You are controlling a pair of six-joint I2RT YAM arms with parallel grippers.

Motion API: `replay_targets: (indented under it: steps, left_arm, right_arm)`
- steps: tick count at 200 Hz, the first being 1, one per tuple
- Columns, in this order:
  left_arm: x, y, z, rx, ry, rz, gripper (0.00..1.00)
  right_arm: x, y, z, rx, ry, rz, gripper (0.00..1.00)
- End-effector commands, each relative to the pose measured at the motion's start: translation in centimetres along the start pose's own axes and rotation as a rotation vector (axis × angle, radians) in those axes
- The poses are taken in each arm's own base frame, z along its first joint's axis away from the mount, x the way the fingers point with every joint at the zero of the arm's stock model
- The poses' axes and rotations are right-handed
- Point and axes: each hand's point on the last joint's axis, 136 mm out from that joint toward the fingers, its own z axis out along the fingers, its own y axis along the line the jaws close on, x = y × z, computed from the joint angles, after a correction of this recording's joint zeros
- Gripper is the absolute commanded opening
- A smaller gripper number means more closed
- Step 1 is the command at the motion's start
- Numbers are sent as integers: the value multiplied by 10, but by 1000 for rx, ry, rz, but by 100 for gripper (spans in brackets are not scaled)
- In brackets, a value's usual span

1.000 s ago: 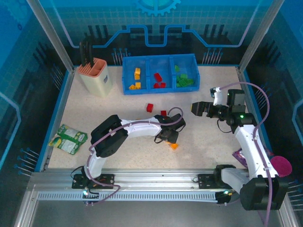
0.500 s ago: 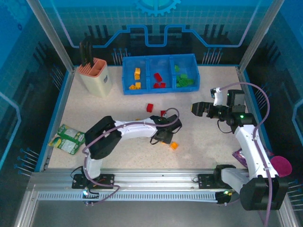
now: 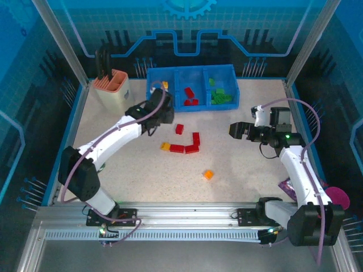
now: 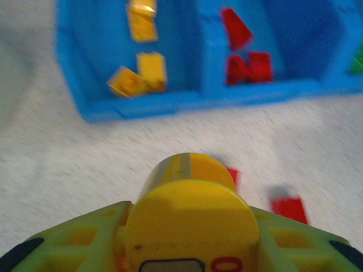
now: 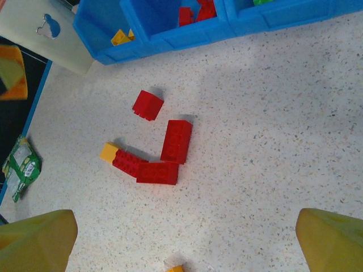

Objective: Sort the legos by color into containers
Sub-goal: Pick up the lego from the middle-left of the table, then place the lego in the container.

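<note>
Left gripper (image 4: 190,215): narrowed onto a yellow rounded plastic brick (image 4: 190,195), which is clamped between its yellow-green fingers (image 4: 79,238).
Held brick's place: above the speckled white table (image 3: 255,102), just in front of the left compartment of the tray.
Right gripper (image 5: 184,243): jaws spread wide with nothing between them, hanging over the right half of the table and pointing towards its middle.
Tray: a long blue plastic tray with three compartments (image 3: 190,109), set along the far side of the table.
Left compartment: yellow-orange bricks (image 4: 142,68), three or four (the wrist picture is blurred, so the count is unsure).
Middle compartment: red bricks (image 3: 190,93).
Right compartment: green bricks (image 3: 221,96).
Loose near the centre: a small square red brick (image 5: 148,105) lies alone, nearest the tray. Below it, a long red brick (image 5: 176,141) touches a red pair laid end to end (image 5: 144,167), with a small yellow brick (image 5: 109,152) at the pair's left end.
Loose near the front: a single orange brick (image 3: 208,174), well apart from the red group and nearer the arm bases.
Far left corner: a cream-and-salmon utensil holder with black handles (image 3: 116,90), just beside the tray's left end.
Left edge: a green-and-white snack packet (image 5: 20,164).
</note>
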Motion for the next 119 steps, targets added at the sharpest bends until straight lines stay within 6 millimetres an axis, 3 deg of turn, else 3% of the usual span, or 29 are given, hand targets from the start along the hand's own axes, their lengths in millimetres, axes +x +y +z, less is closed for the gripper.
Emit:
replay_targets:
  steps: [1, 36, 74, 91, 119]
  left_arm:
    - [-38, 16, 19, -43, -80, 19, 35]
    - [-64, 39, 91, -66, -45, -53, 34]
    - [-83, 40, 166, -59, -10, -100, 34]
    - [-87, 41, 187, -60, 21, -105, 34]
    - [-92, 41, 207, -60, 20, -114, 35]
  right_arm:
    - [4, 5, -2, -2, 30, 1, 100]
    - [11, 12, 5, -7, 61, -34, 100]
    - [14, 13, 16, -11, 108, -39, 100]
    - [10, 16, 18, -17, 120, -48, 100]
    - [-2, 24, 24, -26, 127, -69, 100]
